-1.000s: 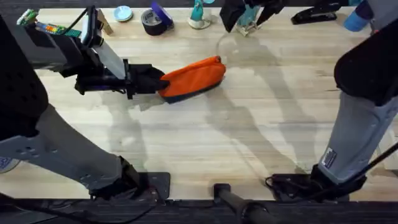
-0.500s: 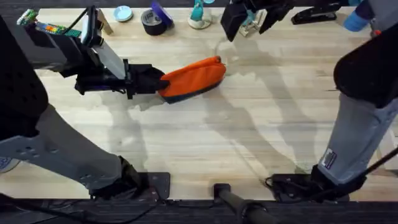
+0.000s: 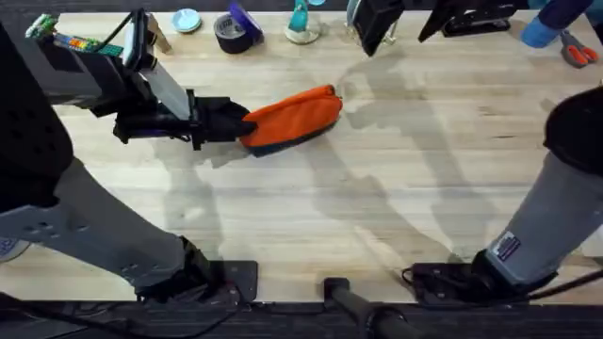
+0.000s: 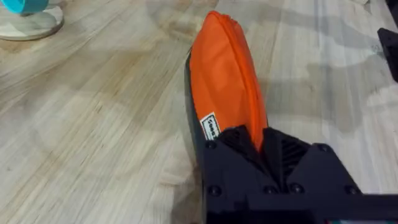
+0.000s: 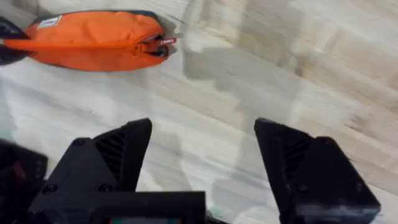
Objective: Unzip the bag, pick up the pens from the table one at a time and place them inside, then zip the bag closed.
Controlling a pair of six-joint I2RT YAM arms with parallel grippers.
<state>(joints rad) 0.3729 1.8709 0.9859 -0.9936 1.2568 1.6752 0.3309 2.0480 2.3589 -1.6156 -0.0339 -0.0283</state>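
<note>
The orange bag (image 3: 294, 117) lies on the table (image 3: 377, 207), left of centre, with its dark underside along the near edge. My left gripper (image 3: 236, 122) is shut on the bag's left end. The left wrist view shows its black fingers (image 4: 233, 146) clamped over the tip of the bag (image 4: 225, 87). My right gripper (image 3: 400, 24) hangs open above the far edge, well clear of the bag. In the right wrist view, the right gripper (image 5: 202, 134) has nothing between its fingers, and the bag (image 5: 93, 40) lies beyond with its zipper pull (image 5: 163, 42) at the near end. The pens are out of view.
Along the far edge stand a blue dish (image 3: 186, 19), a dark tape roll (image 3: 232, 32), a teal item on a white base (image 3: 301, 26), a black stapler (image 3: 480, 21) and red-handled scissors (image 3: 577, 52). Bare wood stretches across the middle and right.
My right gripper has risen a little and shifted slightly to the right. The left gripper and the bag have stayed put.
</note>
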